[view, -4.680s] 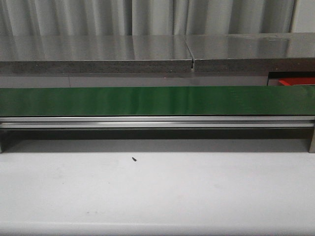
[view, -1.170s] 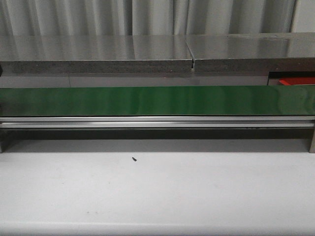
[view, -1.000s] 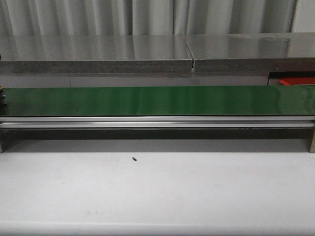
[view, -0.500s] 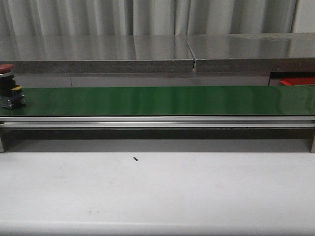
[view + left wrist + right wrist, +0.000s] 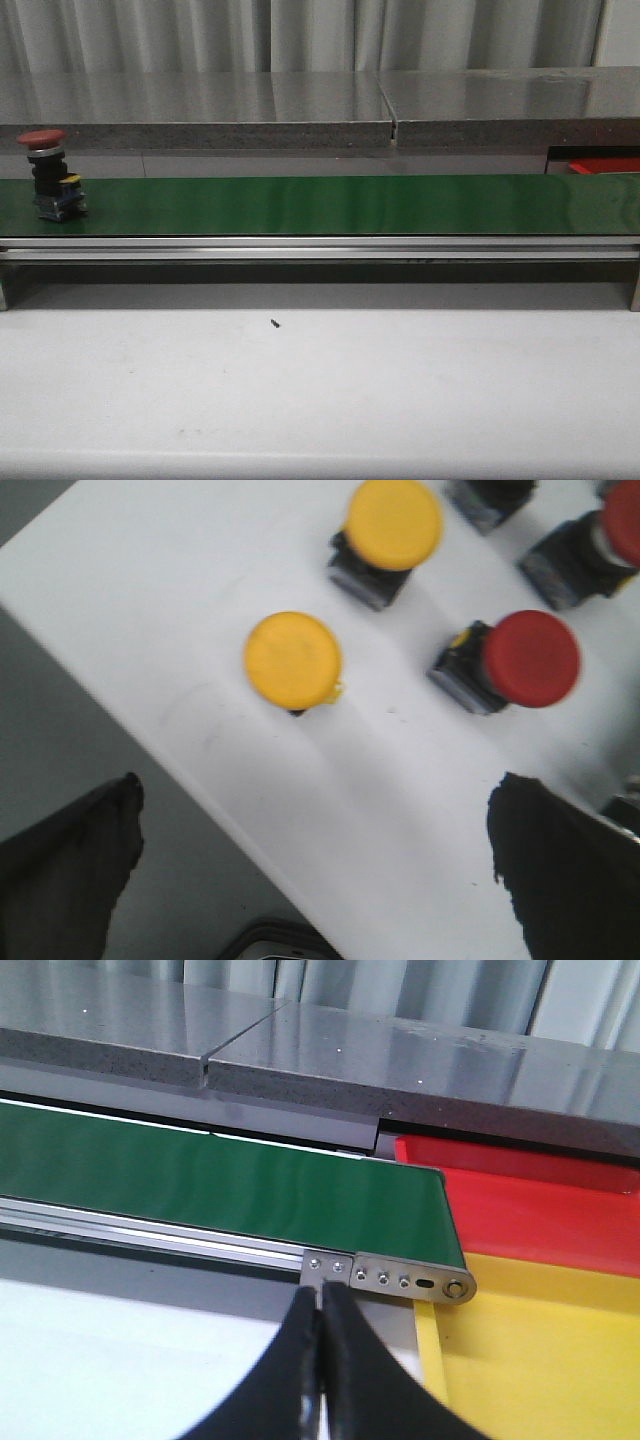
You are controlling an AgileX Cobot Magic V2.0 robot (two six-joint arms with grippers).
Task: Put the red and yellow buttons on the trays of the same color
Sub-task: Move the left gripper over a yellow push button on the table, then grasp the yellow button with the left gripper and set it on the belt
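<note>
**A:** Grey curtains hung behind a long grey counter [image 5: 300, 105] at the far side, and in front of it ran the green conveyor belt [image 5: 330, 205]. What did the front view show on it?

**B:** One red button [image 5: 52, 172] stood upright on its dark switch body at the belt's far left end, red cap up. Near us lay the white table [image 5: 320, 390] with only a small dark speck [image 5: 273, 323] on it. A sliver of the red tray [image 5: 605, 165] showed at the far right. Neither arm was in that view.

**A:** And the left wrist view?

**B:** It looked down on a white surface [image 5: 380, 780] holding the stock: two yellow buttons [image 5: 293, 661] and [image 5: 393, 524], a red one [image 5: 520, 660], and more cut off at the edge. The left gripper [image 5: 320, 870] hung above them with its fingers spread wide and empty, probably poised to pick the next one for the belt.

**A:** The right wrist view?

**B:** The right gripper [image 5: 320, 1320] waited by the belt's right end, fingers pressed together on nothing. Beyond the end roller sat the red tray, farther off, and the yellow tray [image 5: 540, 1350] nearer. I judged it was parked there so arriving buttons could be caught and sorted.
</note>
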